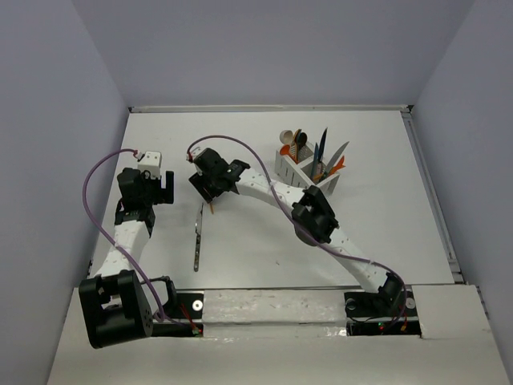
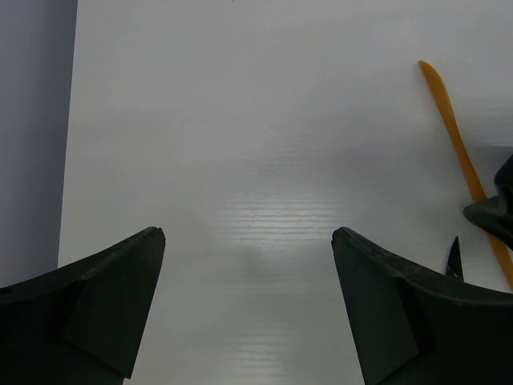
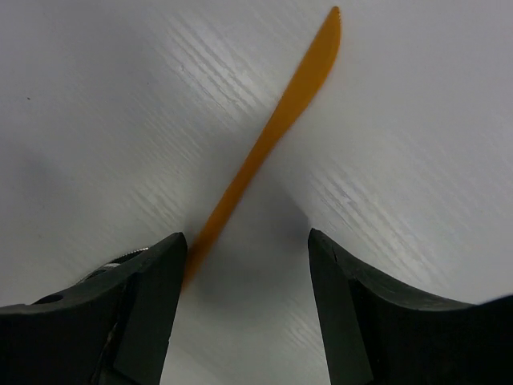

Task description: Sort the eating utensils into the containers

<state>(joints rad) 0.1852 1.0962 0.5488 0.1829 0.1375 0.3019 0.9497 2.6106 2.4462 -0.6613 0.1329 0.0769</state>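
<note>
An orange plastic knife (image 3: 276, 128) lies flat on the white table. My right gripper (image 3: 244, 237) is open and low over it, and the knife's near end runs beside the left finger (image 3: 148, 297). In the top view the right gripper (image 1: 207, 192) hides most of the knife, and only an orange end (image 1: 212, 207) shows. The knife also shows in the left wrist view (image 2: 457, 132). My left gripper (image 2: 248, 233) is open and empty over bare table, left of the knife (image 1: 164, 191). A silver knife (image 1: 197, 241) lies just below the right gripper. The white caddy (image 1: 290, 166) holds several spoons and knives.
The caddy stands at the back right, with spoons (image 1: 296, 143) in one compartment and blue and orange knives (image 1: 327, 159) in the other. Grey walls enclose the table on three sides. The right arm (image 1: 317, 216) stretches diagonally across the middle.
</note>
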